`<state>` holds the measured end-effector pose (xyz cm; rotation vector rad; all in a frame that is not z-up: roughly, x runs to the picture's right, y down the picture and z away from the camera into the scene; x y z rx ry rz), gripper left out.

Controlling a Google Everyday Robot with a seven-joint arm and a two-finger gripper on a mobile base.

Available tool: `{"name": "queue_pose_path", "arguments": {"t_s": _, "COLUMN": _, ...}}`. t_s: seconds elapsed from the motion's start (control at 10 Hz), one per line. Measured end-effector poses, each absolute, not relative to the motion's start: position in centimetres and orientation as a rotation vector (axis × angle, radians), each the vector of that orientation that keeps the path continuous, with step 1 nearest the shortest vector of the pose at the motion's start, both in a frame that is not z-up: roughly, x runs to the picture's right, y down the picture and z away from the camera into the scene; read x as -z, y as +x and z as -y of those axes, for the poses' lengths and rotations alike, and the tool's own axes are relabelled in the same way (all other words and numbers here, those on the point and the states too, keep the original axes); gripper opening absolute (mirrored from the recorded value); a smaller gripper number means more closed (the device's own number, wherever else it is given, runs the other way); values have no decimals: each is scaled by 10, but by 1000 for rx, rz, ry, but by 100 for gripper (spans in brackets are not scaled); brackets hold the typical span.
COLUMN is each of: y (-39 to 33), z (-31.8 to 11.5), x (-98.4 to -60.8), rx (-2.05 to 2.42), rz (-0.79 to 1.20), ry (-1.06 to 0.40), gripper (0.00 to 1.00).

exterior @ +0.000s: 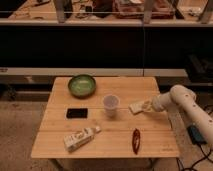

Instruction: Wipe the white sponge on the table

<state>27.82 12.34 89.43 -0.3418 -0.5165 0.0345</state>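
Trouble is likeliest at the cup [111, 105]. The sponge [135, 107] lies flat on the table [145, 90], right of centre, with the cup near its left edge. The gripper [146, 105] is at the sponge's right end, low over the wood. I cannot tell whether it is clamped on the pad or merely resting against it.

I see 2 risks:

1. A stroke to the left would drive the sponge into the cup, which looks light and would probably tip or skid.
2. If the hold is loose or only on a corner, the thin pad could slip out or fold under on a stroke.

Strokes toward the near edge have more room, though the red thing [135, 140] lies that way. The bowl [81, 85], phone [77, 113] and bottle [80, 139] are well apart.
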Motion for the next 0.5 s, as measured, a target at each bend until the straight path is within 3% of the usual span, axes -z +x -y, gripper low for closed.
{"name": "queue_pose_path", "arguments": {"t_s": 0.5, "y": 345, "z": -109, "x": -891, "rx": -164, "rz": 405, "ry": -261, "gripper": 0}}
